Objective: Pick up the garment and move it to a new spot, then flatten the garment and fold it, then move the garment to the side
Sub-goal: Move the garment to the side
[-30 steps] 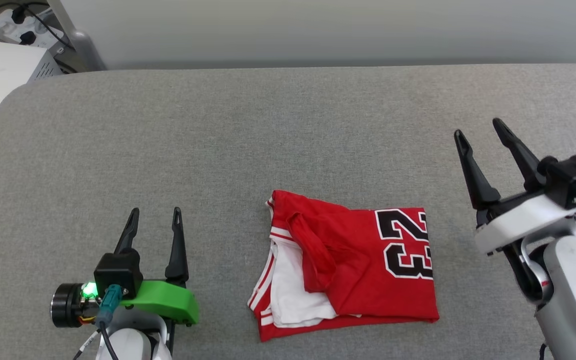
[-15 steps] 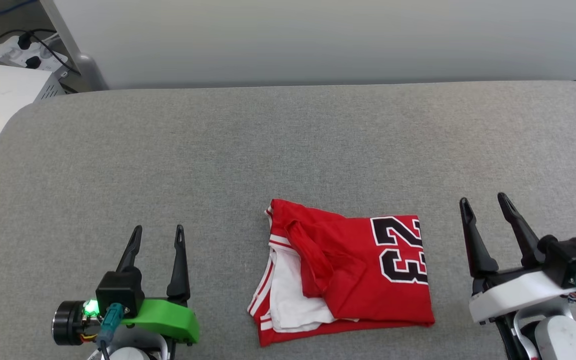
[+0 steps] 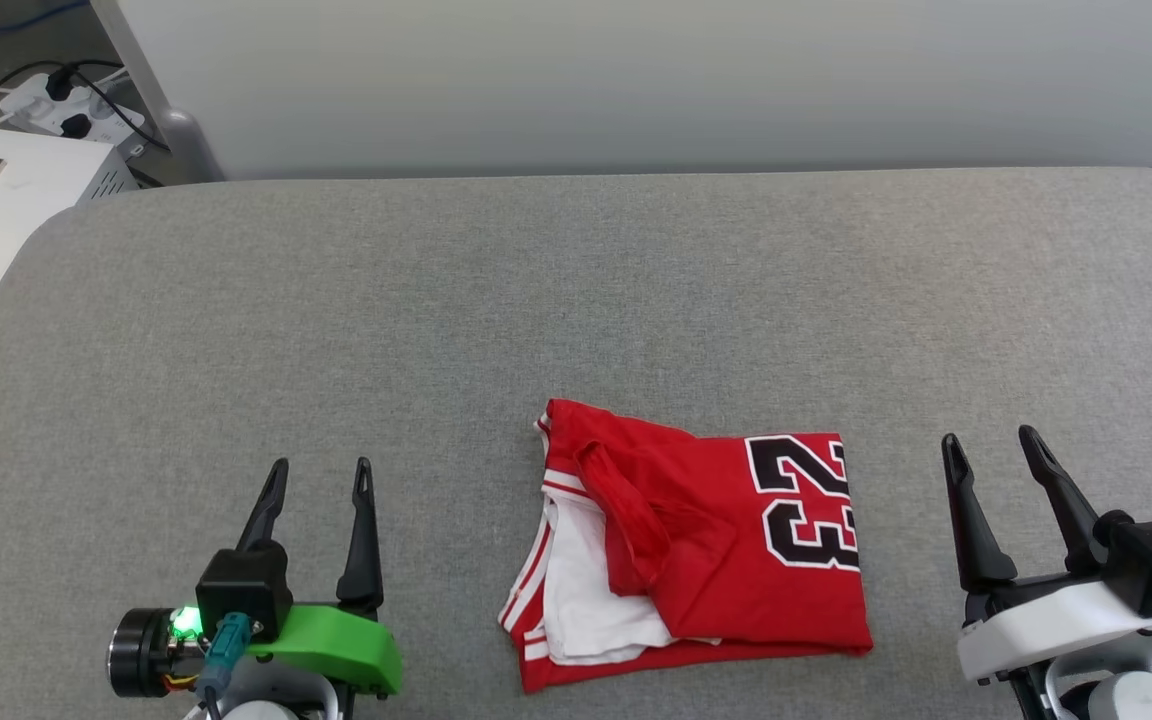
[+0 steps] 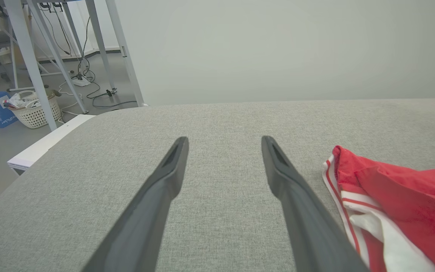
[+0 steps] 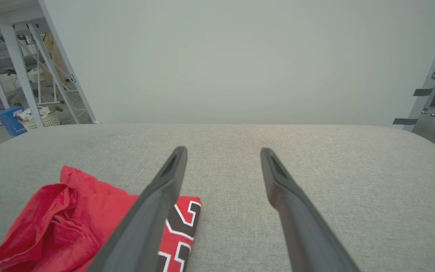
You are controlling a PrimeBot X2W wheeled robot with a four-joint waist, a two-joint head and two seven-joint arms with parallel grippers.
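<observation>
A big grey soft table [image 3: 536, 300] with round corners lies in front of the robot. Behind it, on the far side, stands a plain pale wall [image 3: 636, 80]. The shirt [image 3: 706, 570] lies folded on the table, close to the near edge and a little right of the middle. It is mostly red. Its left side shows a white part with red and white stripes along the edge, and a rumpled red flap lies on top there. On its right side are the black numbers [image 3: 806, 505] 23, with a white line round them, turned sideways.

The left gripper [image 3: 322, 463] is to the left of the shirt, well apart from it. Its two dark fingers are spread wide with nothing between them. The right gripper [image 3: 988, 436] is to the right of the shirt, near it but not touching. Its fingers are spread wide too, and it holds nothing.

Far off on the left, past the table, is a white box [image 3: 6, 190], and beyond that a white plug strip [image 3: 66, 105] with black plugs in it
</observation>
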